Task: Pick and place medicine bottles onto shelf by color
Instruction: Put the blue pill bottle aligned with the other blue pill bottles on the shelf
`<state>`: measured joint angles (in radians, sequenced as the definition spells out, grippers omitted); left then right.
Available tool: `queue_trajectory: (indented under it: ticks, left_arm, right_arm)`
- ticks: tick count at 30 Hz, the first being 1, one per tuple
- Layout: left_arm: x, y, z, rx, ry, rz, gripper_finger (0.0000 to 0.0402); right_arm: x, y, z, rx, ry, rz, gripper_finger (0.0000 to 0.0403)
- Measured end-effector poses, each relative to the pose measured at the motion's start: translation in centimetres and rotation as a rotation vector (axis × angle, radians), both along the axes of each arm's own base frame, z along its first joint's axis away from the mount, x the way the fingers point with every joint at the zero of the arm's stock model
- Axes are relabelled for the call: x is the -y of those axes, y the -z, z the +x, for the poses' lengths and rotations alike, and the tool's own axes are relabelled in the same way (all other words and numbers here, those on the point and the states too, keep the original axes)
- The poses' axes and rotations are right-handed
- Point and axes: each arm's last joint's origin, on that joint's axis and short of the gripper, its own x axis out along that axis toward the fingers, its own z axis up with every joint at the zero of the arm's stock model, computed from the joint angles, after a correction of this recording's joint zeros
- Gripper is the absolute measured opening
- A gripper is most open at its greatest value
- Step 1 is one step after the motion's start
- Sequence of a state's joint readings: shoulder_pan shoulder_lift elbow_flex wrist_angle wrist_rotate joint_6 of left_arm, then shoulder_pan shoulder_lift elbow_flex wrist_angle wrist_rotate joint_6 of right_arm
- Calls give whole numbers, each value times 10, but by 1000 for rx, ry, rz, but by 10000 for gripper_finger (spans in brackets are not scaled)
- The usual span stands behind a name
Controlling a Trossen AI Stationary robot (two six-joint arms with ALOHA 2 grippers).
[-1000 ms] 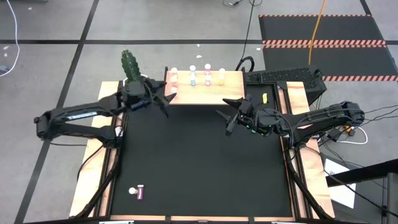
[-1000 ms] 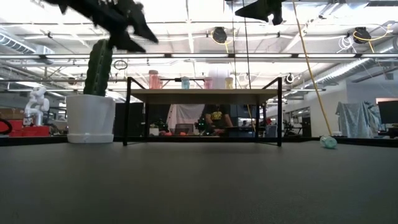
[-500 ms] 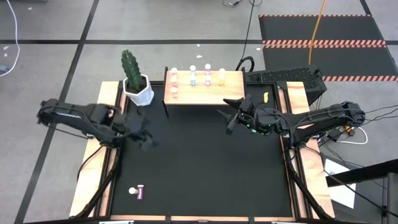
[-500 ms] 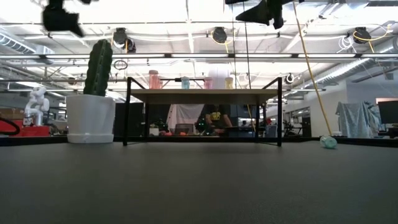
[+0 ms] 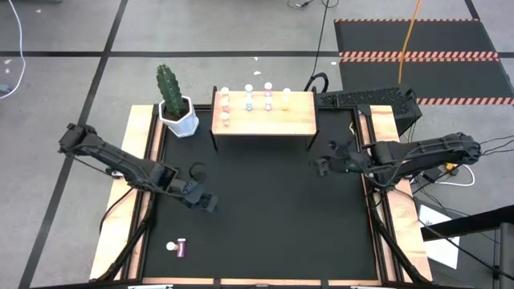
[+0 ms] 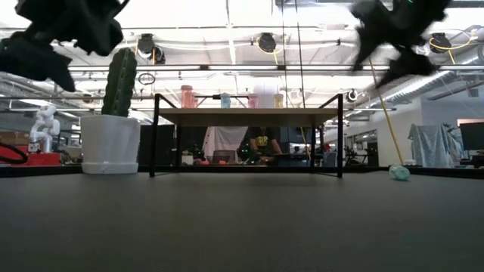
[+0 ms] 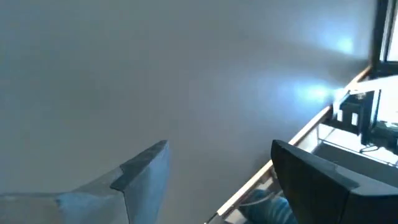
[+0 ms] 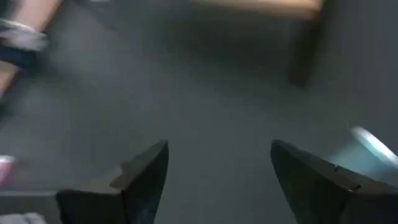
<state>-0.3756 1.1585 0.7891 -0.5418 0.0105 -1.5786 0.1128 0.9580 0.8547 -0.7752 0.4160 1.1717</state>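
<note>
The wooden shelf stands at the table's far edge. Several white-capped medicine bottles stand on its top: a pink one, a blue one, a yellow one, and another pink one nearer the front. A purple bottle lies on its side on the black mat, near the front left corner. My left gripper hangs open over the mat's left half, between the shelf and the purple bottle, with nothing between its fingers. My right gripper is open and holds nothing, near the shelf's right front leg.
A white pot with a green cactus stands left of the shelf. A pale bottle lies on the mat at the right in the low view. Wooden rails border the mat. The black mat is bare in its middle.
My left gripper has swung from the shelf's left end toward the table's near left, sinking and rolling about its own line. My right gripper has drawn back toward the table's right edge, a little lower, and has tipped and rolled. The bottles have not moved.
</note>
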Motion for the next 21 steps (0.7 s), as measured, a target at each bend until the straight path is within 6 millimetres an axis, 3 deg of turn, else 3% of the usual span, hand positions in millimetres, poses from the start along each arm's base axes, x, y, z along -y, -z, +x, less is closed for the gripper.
queue_trajectory:
  ticks: [4, 7, 15, 21]
  left_arm:
    - [4, 1, 11, 69, 22, 10, 278]
    - [1, 3, 13, 82, 24, 70, 278]
    - [-19, 5, 18, 88, 26, 196, 278]
    - [-30, 5, 21, 96, 100, 222, 278]
  right_arm:
    - [2, 15, -29, -268, 198, 95, 264]
    - [8, 28, -40, -376, 314, 110, 257]
    - [25, 95, -26, -232, 360, 369, 242]
    - [38, 124, -33, -279, 529, 344, 226]
